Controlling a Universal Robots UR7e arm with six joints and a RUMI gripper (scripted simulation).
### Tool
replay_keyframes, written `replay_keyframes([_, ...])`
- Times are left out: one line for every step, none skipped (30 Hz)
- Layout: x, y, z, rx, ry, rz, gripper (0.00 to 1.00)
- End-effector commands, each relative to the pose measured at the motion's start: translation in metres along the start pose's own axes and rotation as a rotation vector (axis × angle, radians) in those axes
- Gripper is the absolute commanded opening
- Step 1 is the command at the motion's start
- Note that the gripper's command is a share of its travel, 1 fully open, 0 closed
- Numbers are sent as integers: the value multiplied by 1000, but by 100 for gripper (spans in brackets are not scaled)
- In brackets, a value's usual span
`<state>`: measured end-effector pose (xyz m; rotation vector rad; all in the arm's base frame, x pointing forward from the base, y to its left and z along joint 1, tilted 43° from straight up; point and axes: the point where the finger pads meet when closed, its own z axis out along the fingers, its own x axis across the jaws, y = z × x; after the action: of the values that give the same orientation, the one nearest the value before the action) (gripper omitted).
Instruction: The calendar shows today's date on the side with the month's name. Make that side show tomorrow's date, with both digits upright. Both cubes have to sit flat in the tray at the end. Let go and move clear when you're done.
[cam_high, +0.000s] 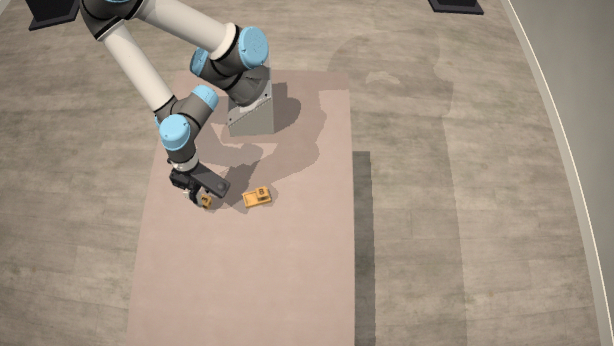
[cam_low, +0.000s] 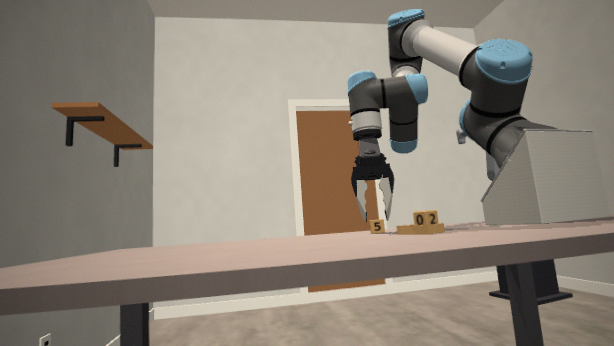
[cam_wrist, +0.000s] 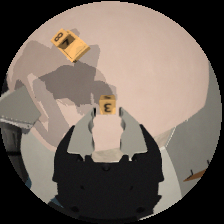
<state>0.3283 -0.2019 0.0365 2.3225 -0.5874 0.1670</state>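
Note:
The loose wooden cube (cam_high: 206, 201) (cam_low: 377, 226) (cam_wrist: 107, 104) lies on the table beside the tray, with a 3 on top and a 5 on the side facing the exterior camera. My gripper (cam_low: 377, 218) (cam_wrist: 107, 107) is partly open and empty, with its fingertips just above this cube. The orange tray (cam_high: 249, 199) (cam_low: 406, 230) (cam_wrist: 79, 49) holds the other cube (cam_high: 262, 193) (cam_low: 425, 218) (cam_wrist: 61, 38) at one end; its other end is empty. That cube has an 8 on top, a 0 and a 2 on two sides, and a 7 on another side. The month's name cannot be made out.
The robot's grey base block (cam_high: 251, 119) (cam_low: 565, 175) stands on the table (cam_high: 250, 280) (cam_low: 225, 260) behind the tray. The arm's shadow falls around the tray and the base. A wooden shelf (cam_low: 100, 117) hangs on the wall, away from the table.

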Motion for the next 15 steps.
replay_keyframes([0,0,8,0,2,0,29])
replay_keyframes([0,0,9,0,2,0,29])
replay_keyframes([0,0,11,0,2,0,29])
replay_keyframes([0,0,12,0,2,0,29])
replay_keyframes([0,0,13,0,2,0,29])
replay_keyframes([0,0,14,0,2,0,29])
replay_keyframes([0,0,15,0,2,0,29])
replay_keyframes([0,0,15,0,2,0,29])
replay_keyframes([0,0,15,0,2,0,29])
replay_keyframes([0,0,16,0,2,0,29])
replay_keyframes([0,0,16,0,2,0,29])
replay_keyframes([0,0,17,0,2,0,29])
replay_keyframes([0,0,17,0,2,0,29])
replay_keyframes([0,0,17,0,2,0,29])
replay_keyframes([0,0,17,0,2,0,29])
